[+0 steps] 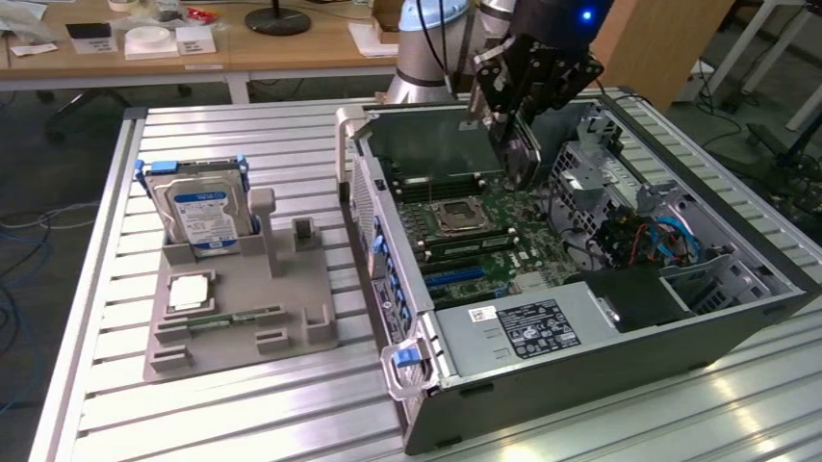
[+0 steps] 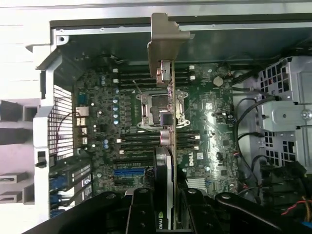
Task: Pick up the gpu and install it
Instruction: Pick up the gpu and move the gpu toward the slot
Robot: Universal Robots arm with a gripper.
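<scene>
gpu (image 2: 167,131) edge-on between the jaws

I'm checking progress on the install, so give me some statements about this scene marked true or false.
1. The gripper grips the gpu. True.
2. The gpu sits in its slot. False: it hangs above the motherboard.
3. The hard drive stands upright in the holder. True.
4. The case is closed. False: its side is open.
</scene>
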